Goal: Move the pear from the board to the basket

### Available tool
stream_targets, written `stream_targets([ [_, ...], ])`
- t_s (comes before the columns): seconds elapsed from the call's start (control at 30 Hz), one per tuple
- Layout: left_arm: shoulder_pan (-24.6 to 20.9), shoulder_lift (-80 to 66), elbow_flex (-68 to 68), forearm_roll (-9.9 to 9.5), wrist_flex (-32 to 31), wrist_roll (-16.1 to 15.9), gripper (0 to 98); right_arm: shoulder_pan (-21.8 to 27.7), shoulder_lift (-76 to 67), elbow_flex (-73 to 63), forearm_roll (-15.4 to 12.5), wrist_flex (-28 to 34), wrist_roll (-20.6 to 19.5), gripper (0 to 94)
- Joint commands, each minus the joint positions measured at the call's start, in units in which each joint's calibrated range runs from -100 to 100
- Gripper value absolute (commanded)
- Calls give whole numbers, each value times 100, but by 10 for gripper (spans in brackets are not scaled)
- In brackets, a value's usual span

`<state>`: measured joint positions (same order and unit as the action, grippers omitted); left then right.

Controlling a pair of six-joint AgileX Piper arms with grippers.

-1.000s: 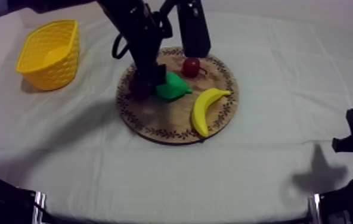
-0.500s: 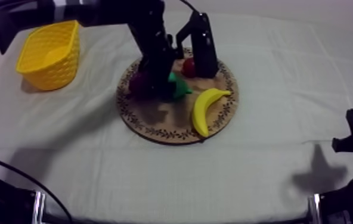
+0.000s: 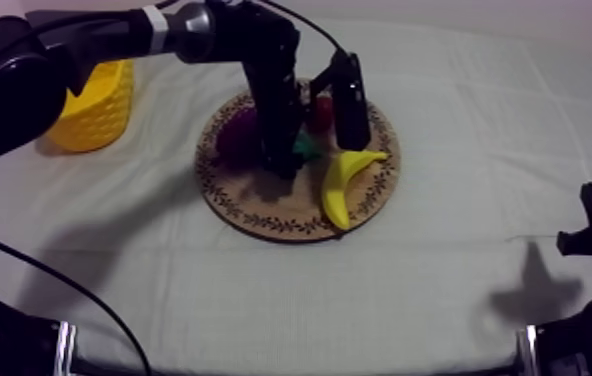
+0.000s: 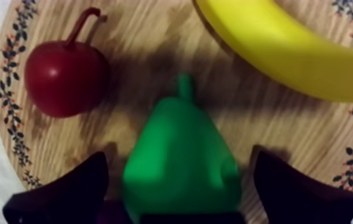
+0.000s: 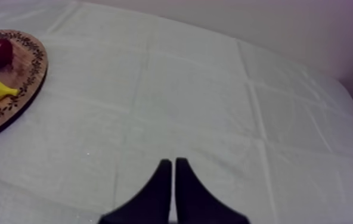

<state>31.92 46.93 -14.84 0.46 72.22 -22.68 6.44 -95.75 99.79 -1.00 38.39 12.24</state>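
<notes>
L tool (image 4: 182,193): fingers (image 4: 65,193) spread, one each side of pear (image 4: 179,161), small gap at both, so no pinch yet. Straddle sits across pear's wide body, prob. for best hold.

Pear lies on wooden board (image 3: 260,215), stem pointing away from tool, between small red fruit (image 4: 65,77) and banana (image 4: 286,53). Coming in at the fat end avoids both.

Yellow basket (image 3: 100,110) is well apart, at L of surface (image 3: 440,280).

R tool (image 5: 173,176): pressed together, parked over bare surface, clear of work.

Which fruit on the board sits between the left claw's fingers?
The green pear; the open left claw straddles it, while the small red fruit and banana lie outside.
</notes>
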Motion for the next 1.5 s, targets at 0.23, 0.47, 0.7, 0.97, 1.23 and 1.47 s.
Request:
stream_targets([
  [0.23, 3, 121, -138, -17, 83, 57, 648, 0, -1, -1, 0, 0, 4, 3],
  [0.47, -27, -337, 186, -92, 67, 279, 483, 0, -1, -1, 0, 0, 4, 3],
  [0.7, -180, -1589, 892, -63, 40, 484, 442, 0, -1, -1, 0, 0, 4, 3],
  [0.97, -728, -3649, 1065, 34, 318, 659, 454, 0, -1, -1, 0, 0, 1, 3],
  [1.23, -1571, -4913, 551, 115, 644, 648, 452, 0, -1, -1, 0, 0, 0, 3],
  [1.47, -2269, -5115, 675, 173, 366, 544, 449, 0, -1, -1, 0, 0, 0, 3],
])
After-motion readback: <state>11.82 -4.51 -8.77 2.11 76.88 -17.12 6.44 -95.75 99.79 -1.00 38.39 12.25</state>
